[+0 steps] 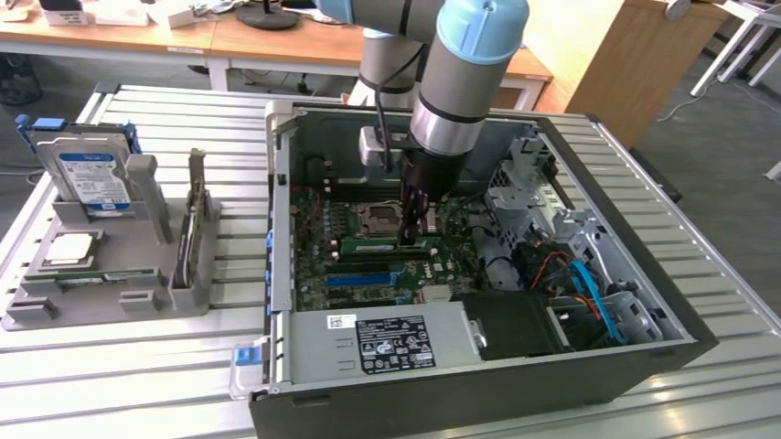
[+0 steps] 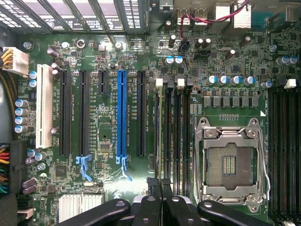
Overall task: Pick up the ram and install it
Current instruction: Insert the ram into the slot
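Pinched the ram point(image 1: 366, 244) edge-up between nearly closed gripper point(image 1: 415, 236) fingers, at a motherboard point(image 1: 354, 274) slot just beside the CPU socket point(image 1: 380, 217).

The metal desk point(image 1: 110, 366) was made of long silver strips with thin gaps between them, and light shone off it. Far behind it stood a wooden desk point(image 1: 134, 41) with white legs. On the exterior view's right, a tall wooden panel point(image 1: 623, 55) stood on a grey floor point(image 1: 720, 137). The floor was plain and smooth, and it ran far back past the panel.
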`<state>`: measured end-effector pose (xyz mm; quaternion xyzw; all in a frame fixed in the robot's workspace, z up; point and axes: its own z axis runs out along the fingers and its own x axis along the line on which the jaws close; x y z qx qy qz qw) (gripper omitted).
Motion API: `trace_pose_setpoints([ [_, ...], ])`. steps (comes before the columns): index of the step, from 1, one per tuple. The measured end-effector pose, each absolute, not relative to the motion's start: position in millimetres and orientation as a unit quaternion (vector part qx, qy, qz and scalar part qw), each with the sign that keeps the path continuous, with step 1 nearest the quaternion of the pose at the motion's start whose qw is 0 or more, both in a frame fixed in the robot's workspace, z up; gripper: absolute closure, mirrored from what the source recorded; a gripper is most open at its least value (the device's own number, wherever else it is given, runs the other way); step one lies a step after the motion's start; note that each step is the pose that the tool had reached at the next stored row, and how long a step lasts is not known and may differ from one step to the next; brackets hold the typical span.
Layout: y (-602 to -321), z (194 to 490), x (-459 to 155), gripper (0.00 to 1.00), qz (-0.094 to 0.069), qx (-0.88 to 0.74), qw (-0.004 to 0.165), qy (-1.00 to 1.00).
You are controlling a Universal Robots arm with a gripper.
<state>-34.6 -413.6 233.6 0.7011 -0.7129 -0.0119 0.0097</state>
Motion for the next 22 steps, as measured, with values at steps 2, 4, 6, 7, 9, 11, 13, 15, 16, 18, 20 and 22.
trace_pose_setpoints([
  [2, -413.5, 233.6, -34.6, 0.88, -0.012, 0.701, 0.010, -0.713],
  [4, -413.5, 233.6, -35.0, 0.88, -0.012, 0.701, 0.010, -0.713],
  [6, -413.5, 233.6, -35.0, 0.88, -0.012, 0.701, 0.010, -0.713],
  [7, -413.5, 233.6, -35.0, 0.88, -0.012, 0.701, 0.010, -0.713],
  [9, -413.5, 233.6, -35.0, 0.88, -0.012, 0.701, 0.010, -0.713],
  [11, -413.6, 233.6, -35.1, 0.88, -0.012, 0.702, 0.010, -0.712],
  [13, -413.6, 233.6, -35.0, 0.88, -0.012, 0.703, 0.010, -0.711],
  [15, -413.6, 233.6, -35.1, 0.88, -0.012, 0.704, 0.010, -0.710],
  [16, -413.6, 233.6, -35.1, 0.88, -0.012, 0.704, 0.010, -0.710],
  [18, -413.6, 233.5, -35.0, 0.88, -0.012, 0.704, 0.010, -0.710],
  [20, -413.5, 232.9, -35.0, 0.88, -0.012, 0.704, 0.010, -0.710],
  [22, -413.6, 232.7, -35.1, 0.88, -0.012, 0.704, 0.010, -0.710],
])
